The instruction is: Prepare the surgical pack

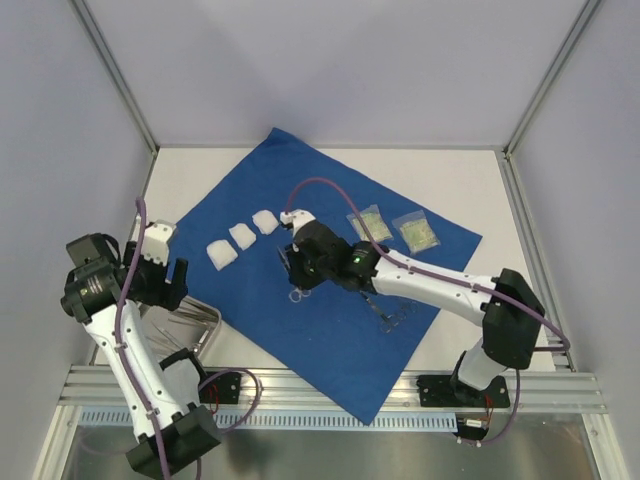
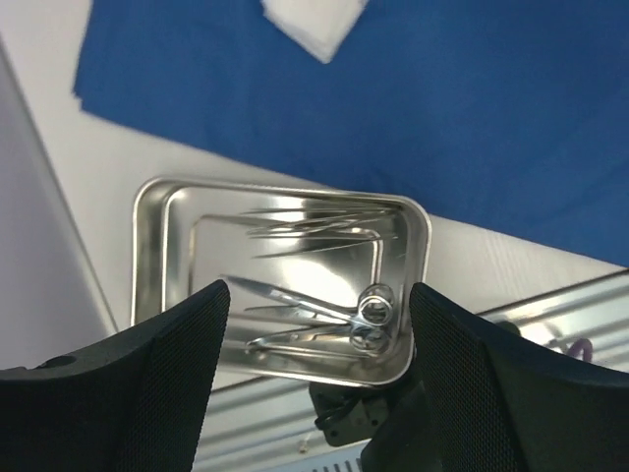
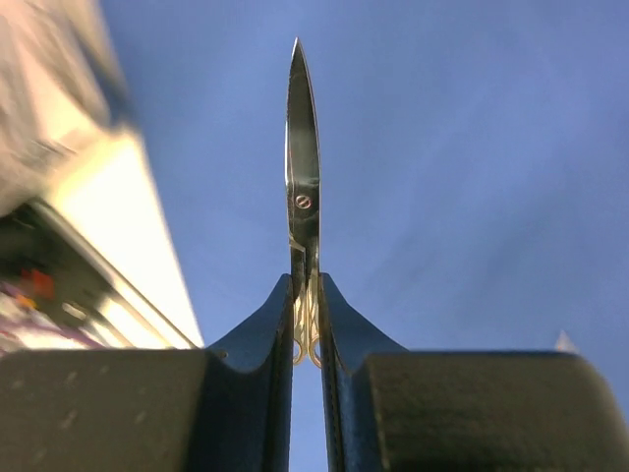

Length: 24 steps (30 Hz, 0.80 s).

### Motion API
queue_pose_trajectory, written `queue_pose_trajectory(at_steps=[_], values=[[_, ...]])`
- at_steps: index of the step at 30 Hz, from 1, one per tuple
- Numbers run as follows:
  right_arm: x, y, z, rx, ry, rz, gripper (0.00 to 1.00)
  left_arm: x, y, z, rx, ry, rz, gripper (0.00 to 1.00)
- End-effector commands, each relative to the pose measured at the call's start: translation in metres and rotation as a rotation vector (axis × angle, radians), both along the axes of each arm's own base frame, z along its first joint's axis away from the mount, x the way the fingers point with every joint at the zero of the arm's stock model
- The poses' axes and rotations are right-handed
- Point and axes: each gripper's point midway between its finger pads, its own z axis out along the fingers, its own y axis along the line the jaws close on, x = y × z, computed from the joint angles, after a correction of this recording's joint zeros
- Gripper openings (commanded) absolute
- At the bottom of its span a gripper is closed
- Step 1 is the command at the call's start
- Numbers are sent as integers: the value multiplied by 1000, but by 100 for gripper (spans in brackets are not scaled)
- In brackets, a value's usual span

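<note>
The surgical pack's blue drape [image 1: 330, 330] lies spread flat across the table. My right gripper [image 1: 292, 268] hovers over the drape's middle, shut on a pair of steel scissors [image 3: 303, 167]. The closed blades point away past the fingertips [image 3: 280, 305], and blue fabric [image 3: 472, 177] fills the background. My left gripper [image 2: 319, 295] hangs open above a steel tray [image 2: 152, 246] at the drape's left edge. Nothing is between its fingers [image 2: 187, 364]. Ring-handled instruments [image 2: 334, 310] lie in the tray.
Three white gauze pads [image 1: 242, 237] sit in a row on the drape's left part, and two clear packets [image 1: 417, 232] at its right. Another thin instrument [image 1: 388, 312] lies on the drape under the right arm. The tray [image 1: 205, 322] sits near the front rail.
</note>
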Motion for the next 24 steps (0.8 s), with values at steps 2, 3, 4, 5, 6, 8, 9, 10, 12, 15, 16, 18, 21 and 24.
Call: queue_pose_trajectory(at_steps=[2, 3, 4, 5, 6, 8, 9, 10, 12, 15, 16, 18, 21, 24], values=[[14, 71, 48, 188, -84, -14, 0, -28, -44, 3, -182, 162, -14, 86], [11, 83, 41, 179, -76, -6, 0, -25, -51, 13, -202, 120, -53, 91], [12, 94, 54, 211, -87, -9, 0, -25, -55, 18, -212, 108, -74, 92], [13, 102, 55, 218, -96, -13, 0, -22, -57, 21, -215, 94, -97, 94], [7, 113, 48, 213, -88, -3, 0, -18, -59, 25, -231, 88, -118, 95], [8, 134, 64, 268, -98, -4, 0, -6, -60, 25, -268, 81, -169, 95], [7, 144, 56, 265, -89, -1, 0, -1, -60, 21, -287, 86, -169, 95], [6, 152, 60, 289, -81, 1, 0, 8, -55, 20, -286, 77, -158, 94], [10, 168, 74, 336, -78, 14, 0, 16, -46, 15, -275, 102, -144, 93], [4, 194, 74, 353, -48, 70, 0, 19, -47, 13, -300, 102, -125, 92], [-1, 200, 72, 356, -37, 91, 0, 25, -42, 12, -286, 84, -100, 92], [-9, 217, 64, 351, -34, 138, 0, 21, -21, -2, -201, 131, 17, 91], [-33, 243, 44, 332, 30, 253, 0, 6, 9, -16, -75, 149, 139, 91], [-50, 253, 17, 286, 107, 292, 0, -14, 27, -22, -50, 166, 231, 93]])
